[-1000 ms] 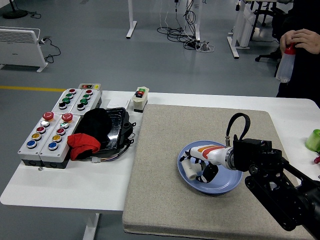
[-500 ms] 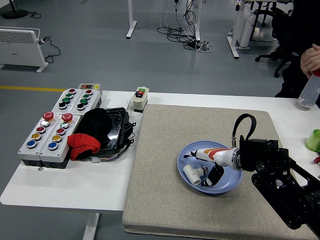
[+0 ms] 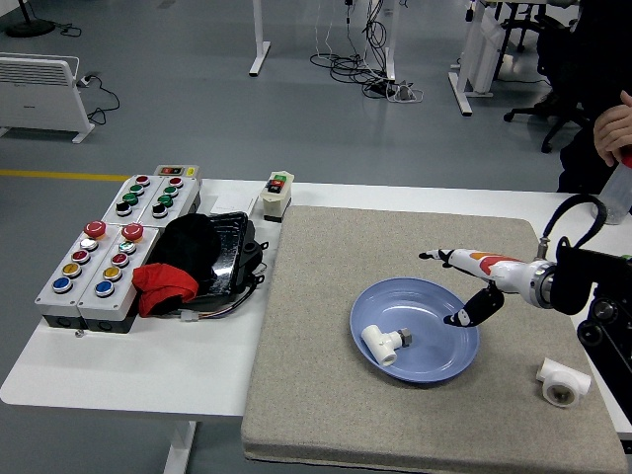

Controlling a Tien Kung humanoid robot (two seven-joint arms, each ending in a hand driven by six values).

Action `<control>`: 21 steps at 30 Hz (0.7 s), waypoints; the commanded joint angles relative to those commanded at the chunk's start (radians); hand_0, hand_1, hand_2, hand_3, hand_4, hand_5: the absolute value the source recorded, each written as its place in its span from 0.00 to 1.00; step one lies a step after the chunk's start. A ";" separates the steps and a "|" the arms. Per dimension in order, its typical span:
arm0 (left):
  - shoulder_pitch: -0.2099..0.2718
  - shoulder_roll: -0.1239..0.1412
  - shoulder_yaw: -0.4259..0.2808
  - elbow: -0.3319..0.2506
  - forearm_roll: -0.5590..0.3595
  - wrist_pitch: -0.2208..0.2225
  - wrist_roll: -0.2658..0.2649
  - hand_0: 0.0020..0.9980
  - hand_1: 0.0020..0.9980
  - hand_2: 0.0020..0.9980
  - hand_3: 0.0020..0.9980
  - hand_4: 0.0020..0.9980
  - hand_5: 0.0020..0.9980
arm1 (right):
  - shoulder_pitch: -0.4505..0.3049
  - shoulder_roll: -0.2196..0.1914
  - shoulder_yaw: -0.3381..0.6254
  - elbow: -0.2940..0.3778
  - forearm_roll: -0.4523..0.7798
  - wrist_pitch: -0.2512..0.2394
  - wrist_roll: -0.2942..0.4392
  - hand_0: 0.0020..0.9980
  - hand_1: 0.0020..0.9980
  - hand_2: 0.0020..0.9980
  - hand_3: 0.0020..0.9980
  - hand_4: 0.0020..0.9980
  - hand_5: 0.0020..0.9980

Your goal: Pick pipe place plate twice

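A white pipe fitting [image 3: 382,343] lies in the blue plate [image 3: 434,364] on the grey mat. A second white pipe fitting [image 3: 564,383] lies on the mat at the lower right, off the plate. My right hand [image 3: 462,286] hovers over the plate's right rim, its fingers spread and holding nothing. It is to the right of the fitting in the plate and up and to the left of the second one. My left arm is out of view.
Grey button boxes [image 3: 102,255] and a black tray with black and red cloths [image 3: 188,262] stand at the left. A small switch box [image 3: 277,194] sits at the mat's far edge. A person's hand [image 3: 612,126] holds a bottle at the far right. A green object [image 3: 619,276] is at the right edge.
My right hand has let go of the pipe fitting in the plate, opened and drawn back to the right. The second fitting on the mat has come into sight. The person's hand moved right.
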 joint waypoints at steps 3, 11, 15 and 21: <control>0.002 0.000 0.000 0.000 0.000 0.000 0.000 0.62 0.58 0.51 0.58 0.22 1.00 | -0.028 -0.027 0.039 0.031 0.010 0.000 -0.014 0.99 0.94 1.00 1.00 0.86 0.34; 0.005 0.000 0.006 0.001 -0.008 0.001 -0.004 0.62 0.58 0.51 0.57 0.20 1.00 | -0.156 -0.124 0.078 0.115 0.065 0.000 -0.054 1.00 0.94 1.00 1.00 1.00 0.64; 0.002 0.000 0.008 0.001 -0.009 0.001 -0.004 0.62 0.59 0.51 0.58 0.20 1.00 | -0.216 -0.165 0.094 0.144 0.074 0.000 -0.080 0.99 0.93 1.00 1.00 0.86 0.36; 0.000 0.000 0.008 0.001 -0.009 0.001 -0.004 0.62 0.59 0.51 0.57 0.20 1.00 | -0.279 -0.201 0.118 0.182 0.092 0.000 -0.109 0.98 0.93 1.00 1.00 0.87 0.37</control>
